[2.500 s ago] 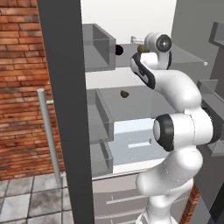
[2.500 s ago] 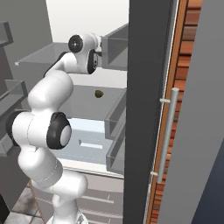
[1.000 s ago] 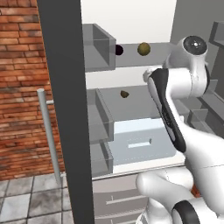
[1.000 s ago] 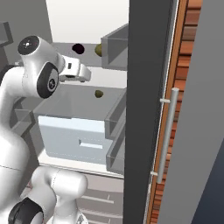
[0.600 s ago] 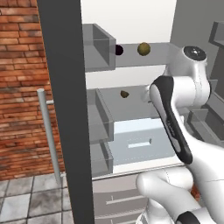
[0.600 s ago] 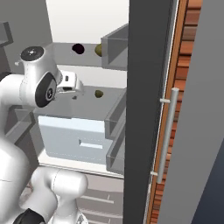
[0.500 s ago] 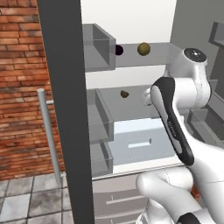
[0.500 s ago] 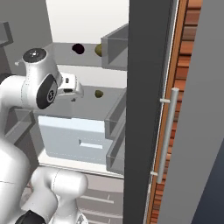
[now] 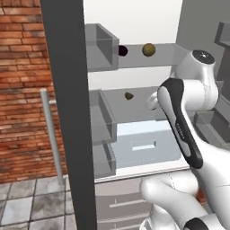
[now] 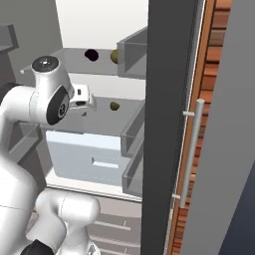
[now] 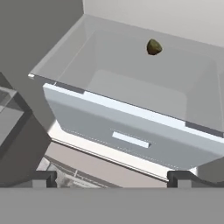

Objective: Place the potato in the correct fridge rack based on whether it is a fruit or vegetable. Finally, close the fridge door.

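Observation:
The potato [image 9: 148, 49], tan-brown and rounded, lies on the upper fridge rack [image 9: 167, 55], to the right of a near-black item [image 9: 122, 50]. From the right, the potato [image 10: 114, 56] peeks from behind a door bin on the same rack [image 10: 64, 57]. My gripper [image 10: 83, 112] is pulled back out of the fridge at the level of the lower shelf, well below the potato. Its fingertips [image 11: 43, 178] stand wide apart at the bottom of the hand view, open and empty. Both fridge doors [image 9: 67, 112] [image 10: 167, 124] stand open.
A small dark-olive item [image 9: 129, 95] [image 11: 153, 47] sits on the lower shelf. Under it is the white drawer box [image 11: 131, 127] [image 9: 143, 143]. Grey bins [image 9: 101, 117] line the inside of the doors. A brick wall [image 9: 22, 90] stands to the left.
The arm has drawn back from the upper rack and dropped to the lower shelf's height. The potato stays on the upper rack, free of the gripper.

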